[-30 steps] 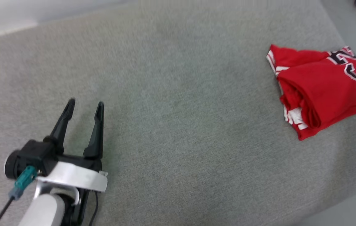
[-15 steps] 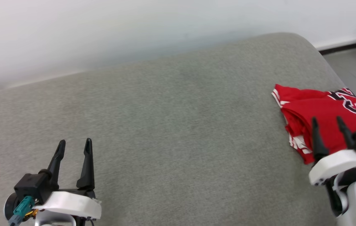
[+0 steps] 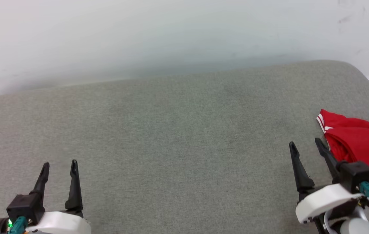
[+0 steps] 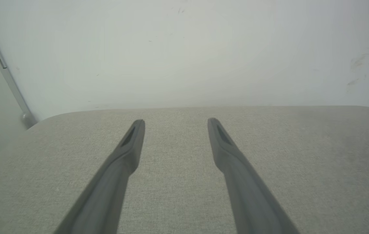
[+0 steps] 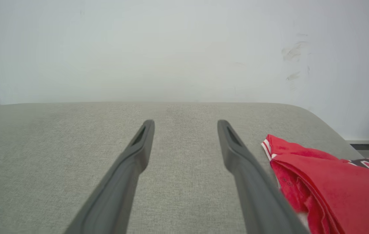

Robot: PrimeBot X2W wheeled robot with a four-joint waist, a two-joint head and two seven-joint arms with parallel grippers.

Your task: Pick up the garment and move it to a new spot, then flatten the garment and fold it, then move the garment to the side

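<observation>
Camera has tipped up since the earlier head frames, so the whole scene slid down and sideways: more white wall (image 3: 171, 39) on top now, and the shirt sits further right in frame; that shift is the head's, not the shirt's. A second ago the left arm alone was in frame; now both sit at the bottom corners. Grey padded surface (image 3: 177, 130) takes most of the head view. Garment (image 3: 360, 143) lies at its far right end near the rounded corner, in a compact folded stack, red body up, striped trim at the corner toward the wall, a bit of black print at the frame edge; partly cut off, so the full outline can't be told. Step, as judged: the last one, moving it to the side, looks done or nearly so, since the shirt is folded and off to the right with nothing holding it. Next move probably just calls for parking the arms clear; if the fold needs tidying, the right arm is the one in reach and would have to swing right onto the stack's near edge. Right gripper (image 3: 304, 141): jaws spread wide, empty, tips over bare cushion just left of the garment; right wrist view has one finger running alongside the red fold, contact can't be told. Left gripper (image 3: 59, 162): spread wide too, empty, well apart from the garment, at lower left
</observation>
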